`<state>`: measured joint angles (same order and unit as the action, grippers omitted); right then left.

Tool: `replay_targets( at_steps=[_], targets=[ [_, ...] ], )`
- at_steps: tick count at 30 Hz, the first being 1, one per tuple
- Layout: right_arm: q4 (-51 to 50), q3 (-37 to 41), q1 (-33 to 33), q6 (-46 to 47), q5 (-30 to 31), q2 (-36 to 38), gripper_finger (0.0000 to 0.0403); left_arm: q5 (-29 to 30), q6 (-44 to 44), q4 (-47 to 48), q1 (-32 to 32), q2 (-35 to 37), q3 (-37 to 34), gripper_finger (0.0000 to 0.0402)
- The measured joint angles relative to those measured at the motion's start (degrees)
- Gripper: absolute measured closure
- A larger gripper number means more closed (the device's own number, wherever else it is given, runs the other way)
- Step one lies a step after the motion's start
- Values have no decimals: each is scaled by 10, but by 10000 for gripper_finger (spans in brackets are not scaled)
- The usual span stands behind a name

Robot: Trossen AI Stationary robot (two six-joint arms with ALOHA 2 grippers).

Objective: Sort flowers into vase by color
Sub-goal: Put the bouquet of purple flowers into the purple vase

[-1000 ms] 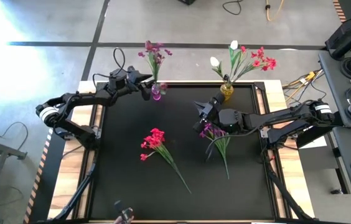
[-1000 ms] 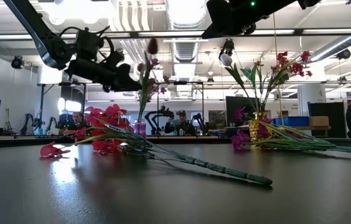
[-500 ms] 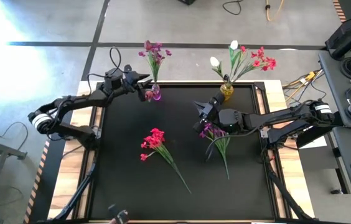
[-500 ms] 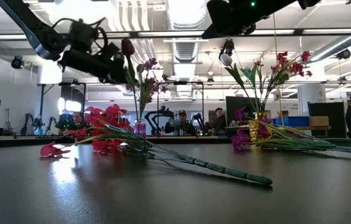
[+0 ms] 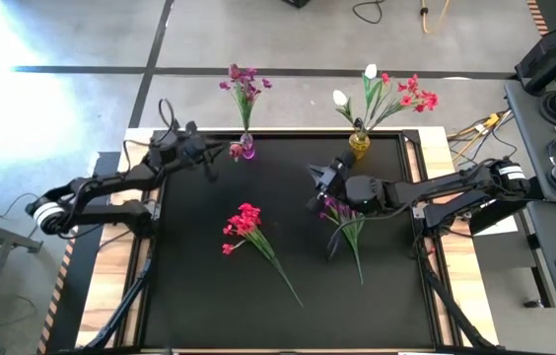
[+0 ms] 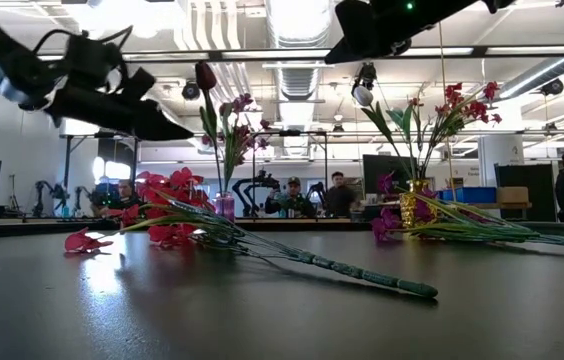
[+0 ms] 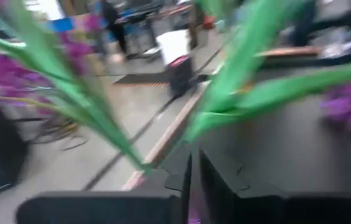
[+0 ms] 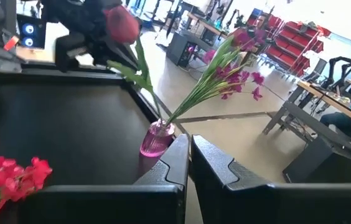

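A pink-purple vase [image 5: 247,149] at the table's far edge holds purple flowers [image 5: 244,83] and a stem with a dark red bud [image 6: 205,76] that leans left. My left gripper [image 5: 215,154] hangs shut just left of this vase, holding nothing. A yellow vase [image 5: 359,144] further right holds red and white flowers [image 5: 396,94]. A red bunch [image 5: 243,223] lies flat at mid-table. A purple bunch [image 5: 342,215] lies flat to its right. My right gripper [image 5: 315,177] hovers shut high above the purple blooms, clear of them in the low view.
The table's far edge runs just behind both vases, with floor beyond. The red bunch's long stem [image 5: 283,271] reaches toward the near edge. Bare black mat [image 5: 199,286] lies at the near left. People stand in the room behind the table.
My left gripper has drawn back from the pink-purple vase toward the table's left edge and has shut. The stem with the dark red bud has tipped to the left and stays standing in that vase.
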<state>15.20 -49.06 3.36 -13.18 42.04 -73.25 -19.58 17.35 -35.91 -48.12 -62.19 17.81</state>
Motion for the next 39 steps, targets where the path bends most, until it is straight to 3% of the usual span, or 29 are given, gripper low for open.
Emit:
replay_targets(
  at_steps=[4,8,13,16,19,22,25,29,39],
  targets=[
    [-35,0,2,29,0,0,390,-67,-67,-46,1,1,-33,396],
    [-121,0,8,132,1,0,390,-70,-78,-38,4,-5,-38,370],
    [-361,-17,48,355,-22,4,361,-69,-75,-41,4,0,-38,342],
    [-517,-43,84,515,-58,0,320,-69,-86,-41,4,5,-38,342],
    [-619,-56,121,659,-141,-10,273,-66,-95,-40,4,6,-38,348],
    [-665,-58,152,776,-229,-20,233,-65,-100,-39,4,6,-38,354],
    [-686,-47,167,863,-265,-41,207,-65,-104,-37,4,6,-38,358],
    [-691,-42,157,903,-275,-72,189,-65,-104,-31,4,6,-38,359],
    [-688,-42,110,878,-334,-150,184,-65,-104,-28,4,6,-38,359]
  ],
)
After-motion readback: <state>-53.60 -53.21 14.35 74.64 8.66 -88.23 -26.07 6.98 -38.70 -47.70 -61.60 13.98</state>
